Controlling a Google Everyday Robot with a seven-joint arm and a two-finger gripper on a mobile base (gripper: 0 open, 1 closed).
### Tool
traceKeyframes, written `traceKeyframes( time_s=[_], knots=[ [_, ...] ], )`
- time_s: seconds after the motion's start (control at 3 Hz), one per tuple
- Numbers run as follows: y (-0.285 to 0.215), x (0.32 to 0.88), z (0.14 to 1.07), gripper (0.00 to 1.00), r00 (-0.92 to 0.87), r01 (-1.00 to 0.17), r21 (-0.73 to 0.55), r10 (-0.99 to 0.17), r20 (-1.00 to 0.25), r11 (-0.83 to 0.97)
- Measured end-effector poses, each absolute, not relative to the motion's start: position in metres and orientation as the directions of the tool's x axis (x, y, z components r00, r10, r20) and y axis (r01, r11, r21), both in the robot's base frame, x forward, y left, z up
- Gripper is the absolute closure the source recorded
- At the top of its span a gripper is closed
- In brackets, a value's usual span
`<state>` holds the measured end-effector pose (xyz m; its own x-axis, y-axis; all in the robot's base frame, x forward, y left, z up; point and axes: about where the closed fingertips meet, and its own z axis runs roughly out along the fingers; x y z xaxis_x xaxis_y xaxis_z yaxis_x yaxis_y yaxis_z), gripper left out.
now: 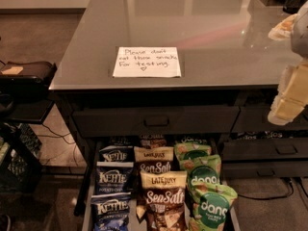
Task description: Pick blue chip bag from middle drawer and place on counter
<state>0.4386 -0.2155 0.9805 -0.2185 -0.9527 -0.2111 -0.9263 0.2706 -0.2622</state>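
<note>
Three dark-blue "KETTLE" chip bags stand in a row at the left of the open middle drawer [86, 211]: the nearest blue chip bag [110, 212], one behind it [111, 178] and a third [115, 154] further back. The counter [192, 18] is a glossy grey top above the drawer, with a white handwritten note [147, 61] near its front edge. My gripper [290, 97] is at the right edge of the view, pale and blurred, over the counter's right front corner, far from the blue bags. Nothing shows in it.
Brown "Sea Salt" bags [162, 201] fill the drawer's middle row and green "dang" bags [211, 206] its right row. A shut drawer front [156, 121] lies above, more drawer fronts [284, 150] to the right. A black crate [17, 162] and cables lie at the left.
</note>
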Motion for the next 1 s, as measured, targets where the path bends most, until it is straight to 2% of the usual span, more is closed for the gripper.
traceKeyframes(
  time_s=[0.33, 1.0],
  knots=[
    [-0.215, 0.439, 0.980, 0.00, -0.218, -0.926, -0.262, -0.953, -0.211, 0.270],
    [-0.184, 0.421, 0.933, 0.00, -0.164, -0.941, -0.235, -0.937, -0.309, 0.242]
  ],
)
